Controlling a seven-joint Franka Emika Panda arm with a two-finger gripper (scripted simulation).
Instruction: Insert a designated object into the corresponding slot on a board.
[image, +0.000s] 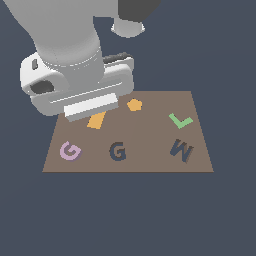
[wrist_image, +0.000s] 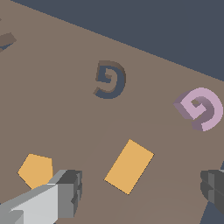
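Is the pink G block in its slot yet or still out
Out. The pale pink G-shaped block lies flat on the brown board, apart from the dark G-shaped recess, which shows empty.

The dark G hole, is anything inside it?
No. The dark G hole looks empty in both views. The pink G lies flat on the board beside it, apart. The open tool holds nothing.

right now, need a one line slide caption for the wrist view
Open gripper above the brown board, with orange rectangle between its fingers, pink G and G-shaped slot beyond.
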